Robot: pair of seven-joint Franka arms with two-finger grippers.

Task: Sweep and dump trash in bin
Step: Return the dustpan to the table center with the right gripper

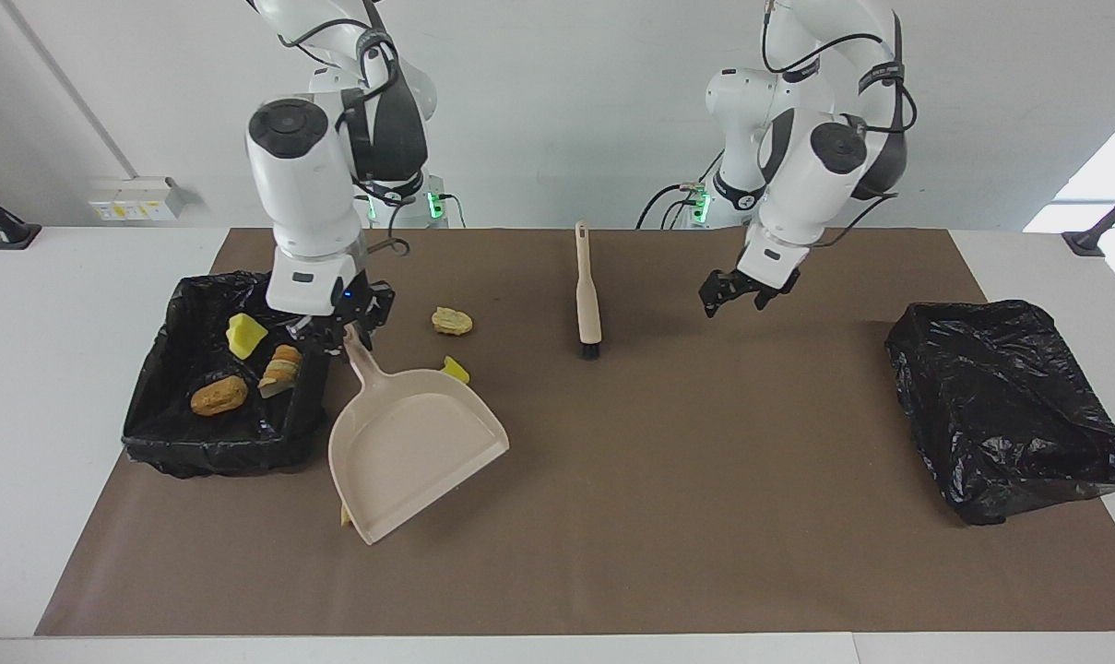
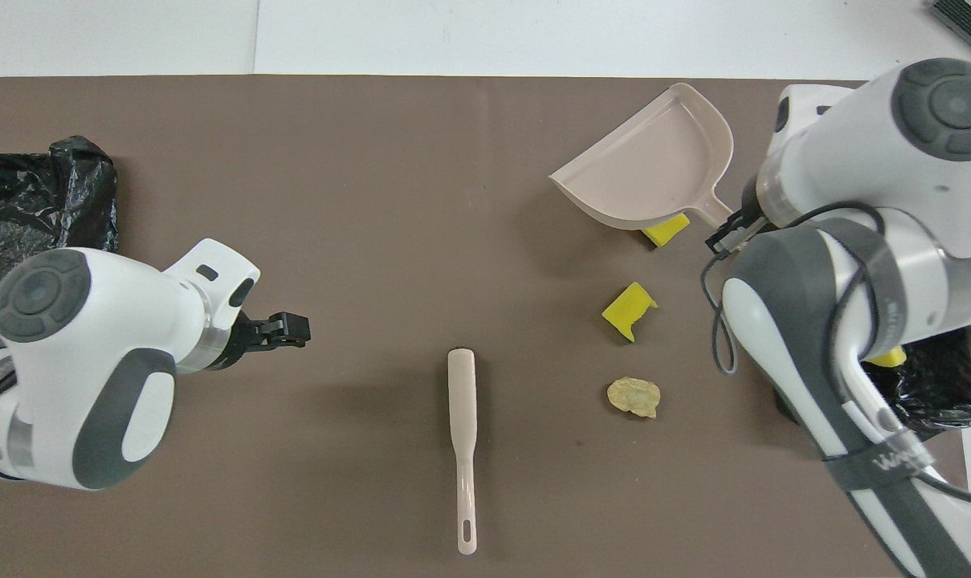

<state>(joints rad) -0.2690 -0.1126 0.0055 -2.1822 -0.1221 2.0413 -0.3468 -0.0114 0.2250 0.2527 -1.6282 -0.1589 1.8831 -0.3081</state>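
Trash [image 1: 452,321] looking light and soft, needing sweeping; right gripper [image 1: 343,334] pinching dustpan [image 1: 416,450] handle, left gripper [image 1: 735,293] hanging spread near brush [image 1: 587,300].

Two bins [image 1: 225,387], one dustpan [image 1: 409,443], one brush [image 1: 587,295]

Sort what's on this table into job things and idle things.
Job: dustpan, in the right gripper; brush, lying free; tan lump and yellow chunk on the mat; bin holding scraps.
Idle: second bin at the left arm's end; open left gripper over the mat.
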